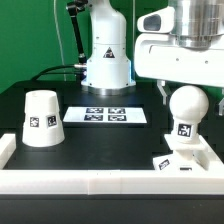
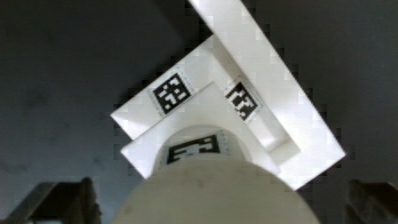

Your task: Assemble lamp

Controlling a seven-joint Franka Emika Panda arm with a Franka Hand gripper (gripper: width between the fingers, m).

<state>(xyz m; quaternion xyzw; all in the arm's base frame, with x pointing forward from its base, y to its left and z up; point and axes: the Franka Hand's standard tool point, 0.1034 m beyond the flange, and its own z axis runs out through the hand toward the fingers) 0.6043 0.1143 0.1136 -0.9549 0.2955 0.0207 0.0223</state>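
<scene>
Parts number three: one shade (image 1: pixel 41 118), one bulb (image 1: pixel 187 108) (upright), one base (image 1: pixel 188 161).

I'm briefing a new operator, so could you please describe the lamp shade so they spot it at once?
Start at the black table and go to the exterior view's left of the marker board. The shade stands there alone, a white truncated cone with a square tag, unlike the ball-shaped bulb on the board's other side.

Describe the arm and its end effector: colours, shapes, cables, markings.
The arm is glossy white with rounded, bulbous segments. A small dark mark sits on its lower body, and black cables run beside it. The end effector has a boxy white housing below a grey joint, with two dark fingers.
</scene>
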